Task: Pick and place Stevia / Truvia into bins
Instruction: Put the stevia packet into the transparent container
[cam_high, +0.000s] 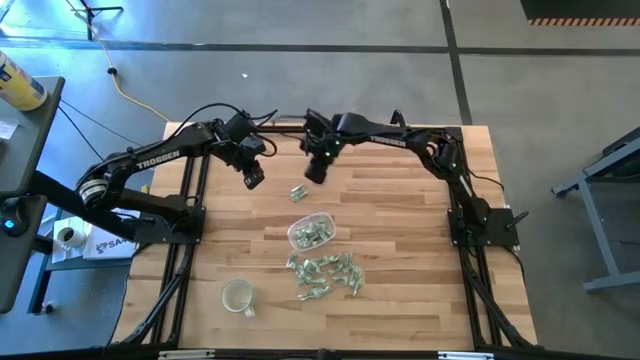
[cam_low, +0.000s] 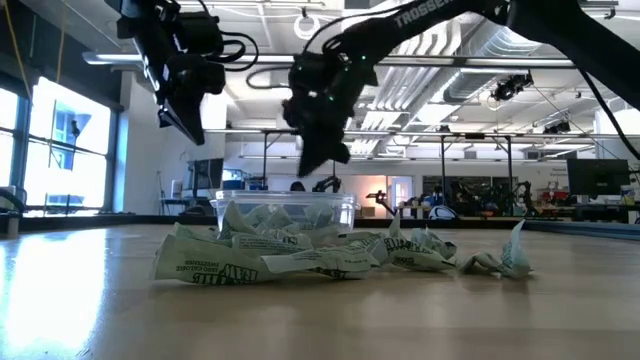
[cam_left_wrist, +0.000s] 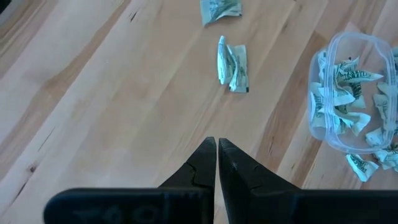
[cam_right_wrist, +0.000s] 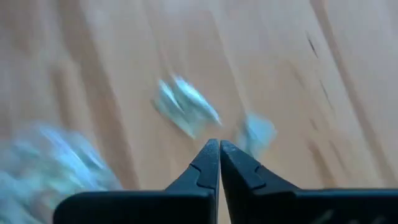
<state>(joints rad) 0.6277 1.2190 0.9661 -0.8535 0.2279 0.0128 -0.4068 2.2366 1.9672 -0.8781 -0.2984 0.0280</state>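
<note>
Right hand (cam_high: 314, 176) hung above the desk (cam_high: 400, 300), fingers pressed together, gripping nothing. Left hand (cam_high: 254, 180) likewise closed and empty. Clear tub (cam_high: 311, 232) mid-desk held sachets; loose sachets (cam_high: 325, 275) lay just beside it, two (cam_high: 297, 192) near the hands.

Green-and-white paper sachets (cam_high: 325, 275), crumpled and thin, lay heaped in a loose pile on the wooden table, just beside the clear tub (cam_high: 311, 231) on its near side. Held a further handful of the same sachets, that shallow rounded-rectangular tub, standing upright near the table's middle. Two stray sachets (cam_left_wrist: 232, 63) rested apart from the tub on its far side, one creased lengthwise, the other (cam_left_wrist: 219, 10) partly cut off by the left wrist view's edge. Possibly one more sachet lay off the pile's end (cam_low: 503, 260), standing up slightly.
</note>
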